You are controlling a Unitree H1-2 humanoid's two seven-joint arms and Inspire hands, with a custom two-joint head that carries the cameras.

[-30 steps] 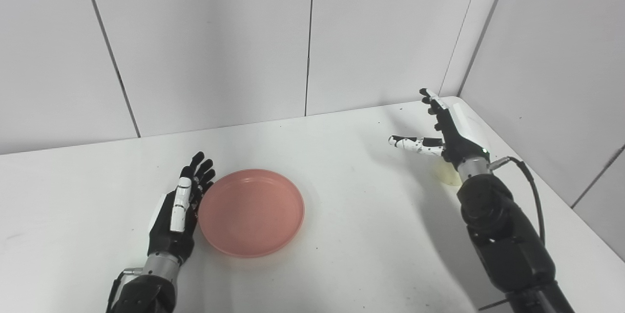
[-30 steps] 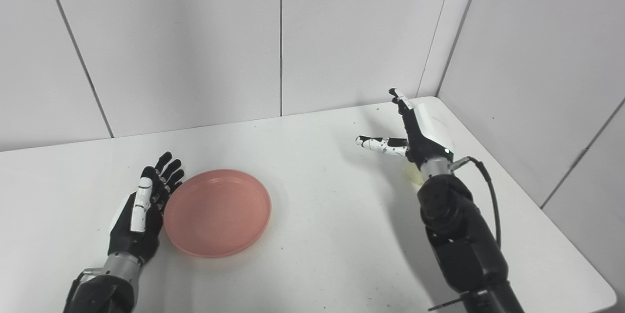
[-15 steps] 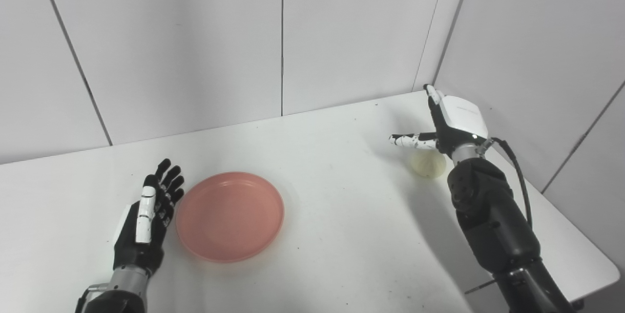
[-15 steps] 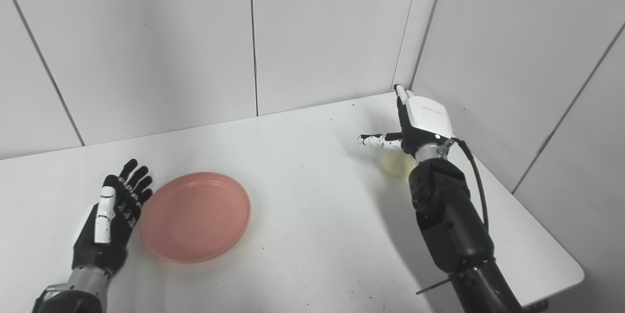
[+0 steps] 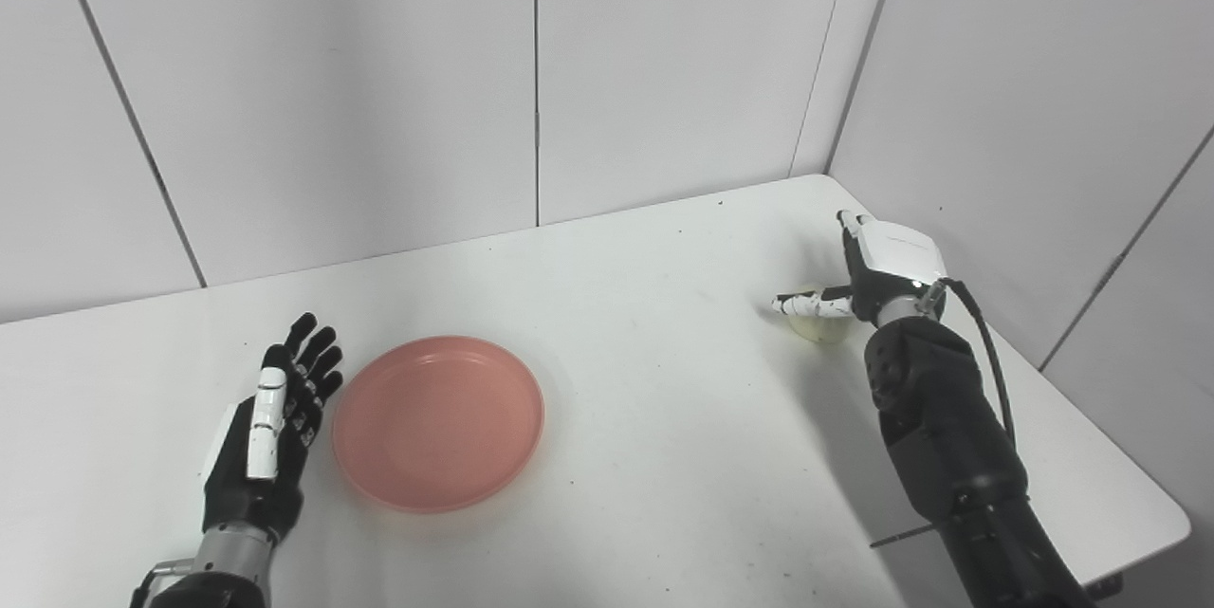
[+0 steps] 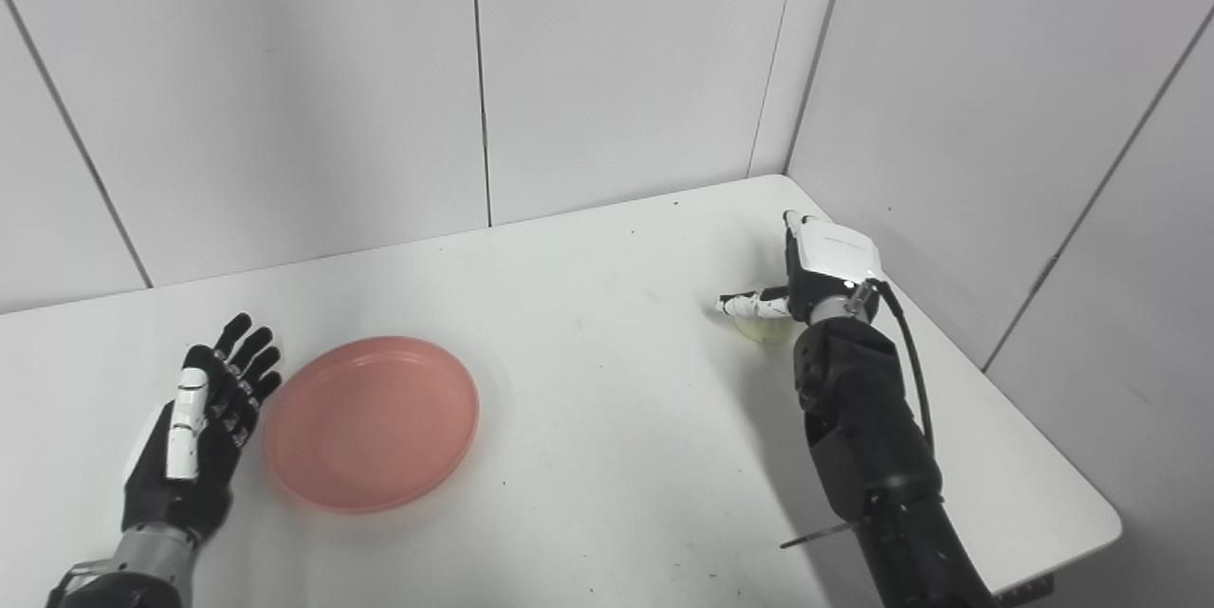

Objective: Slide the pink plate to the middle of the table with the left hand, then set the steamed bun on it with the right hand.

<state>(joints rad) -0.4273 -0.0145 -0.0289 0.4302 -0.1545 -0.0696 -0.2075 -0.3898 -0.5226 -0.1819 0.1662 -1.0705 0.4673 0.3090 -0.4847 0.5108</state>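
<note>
While the left hand (image 5: pixel 270 418) stays open, fingers spread and empty, just left of the smooth round pink plate (image 5: pixel 437 419), the right hand (image 5: pixel 877 265) (thumb outstretched) hovers unclosed over the pale steamed bun (image 5: pixel 821 328) far right.

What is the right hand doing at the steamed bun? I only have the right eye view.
Observer: Left eye view shows the right hand over the steamed bun, thumb across its top, bun on the table.
Operator: Closed on it?
Observer: No; the hand's thumb and visible fingertips are stretched out.
Operator: Left hand?
Observer: The left hand is open beside the empty pink plate.
</note>
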